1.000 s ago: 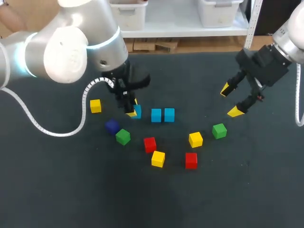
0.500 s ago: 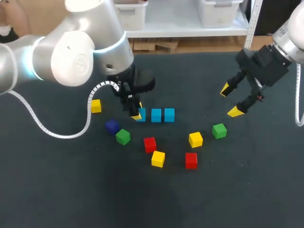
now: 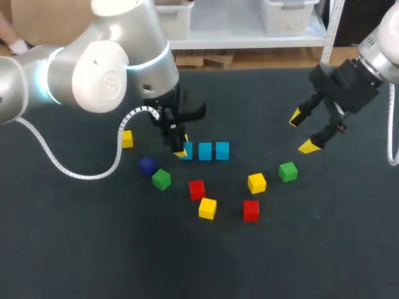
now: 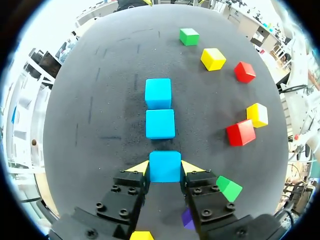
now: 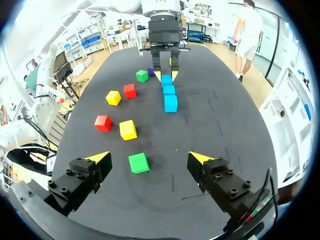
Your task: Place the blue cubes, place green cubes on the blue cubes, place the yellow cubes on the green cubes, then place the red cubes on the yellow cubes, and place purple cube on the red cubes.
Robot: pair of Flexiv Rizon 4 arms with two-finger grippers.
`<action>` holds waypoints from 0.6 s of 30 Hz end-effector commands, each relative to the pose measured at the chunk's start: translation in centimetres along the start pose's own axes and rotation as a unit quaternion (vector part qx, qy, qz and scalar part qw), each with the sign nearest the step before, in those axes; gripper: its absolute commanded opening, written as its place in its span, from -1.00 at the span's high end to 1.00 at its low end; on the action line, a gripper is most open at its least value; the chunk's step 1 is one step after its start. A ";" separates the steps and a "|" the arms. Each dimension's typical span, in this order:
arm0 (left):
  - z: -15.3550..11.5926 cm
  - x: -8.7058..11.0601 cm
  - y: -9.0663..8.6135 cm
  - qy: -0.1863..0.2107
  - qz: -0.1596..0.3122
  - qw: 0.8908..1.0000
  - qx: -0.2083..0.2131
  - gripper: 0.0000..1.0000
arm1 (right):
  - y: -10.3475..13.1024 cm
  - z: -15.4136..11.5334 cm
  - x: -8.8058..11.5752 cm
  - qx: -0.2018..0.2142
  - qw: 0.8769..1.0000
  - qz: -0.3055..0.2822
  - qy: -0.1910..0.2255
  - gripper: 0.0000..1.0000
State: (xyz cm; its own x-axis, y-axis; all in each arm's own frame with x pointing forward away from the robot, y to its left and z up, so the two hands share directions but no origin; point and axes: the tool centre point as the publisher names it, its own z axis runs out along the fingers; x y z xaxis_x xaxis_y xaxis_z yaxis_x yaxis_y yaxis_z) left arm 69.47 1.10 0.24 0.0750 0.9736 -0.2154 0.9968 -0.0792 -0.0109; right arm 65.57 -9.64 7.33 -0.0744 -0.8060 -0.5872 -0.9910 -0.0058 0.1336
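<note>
The left pincer [image 4: 165, 169] is closed on a blue cube [image 4: 165, 164], last in a row with two other blue cubes [image 4: 160, 124] just ahead on the table [image 3: 93, 249]. A green cube [image 4: 229, 188] and a purple cube [image 3: 147, 165] lie close beside it. The right pincer [image 3: 302, 132] hangs wide open, well apart, above a second green cube [image 3: 287, 171].

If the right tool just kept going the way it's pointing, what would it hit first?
Most likely the nearer green cube, lying ahead of the open right tool, in line with its gap. Depth is unclear; it might touch the table first.
</note>
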 end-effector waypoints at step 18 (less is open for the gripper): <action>0.5 -0.5 0.5 0.009 0.004 1.000 0.006 1.00 | 0.0 0.0 0.0 0.000 1.000 -0.001 -0.001 -1.00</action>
State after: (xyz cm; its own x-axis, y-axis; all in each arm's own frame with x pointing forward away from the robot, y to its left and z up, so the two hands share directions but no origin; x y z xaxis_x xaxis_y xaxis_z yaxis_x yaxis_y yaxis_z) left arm 69.66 0.64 -0.12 0.0828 0.9758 -0.2025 0.9960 -0.0878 -0.0156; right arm 65.57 -9.64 7.33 -0.0744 -0.8060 -0.5872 -0.9910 -0.0058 0.1335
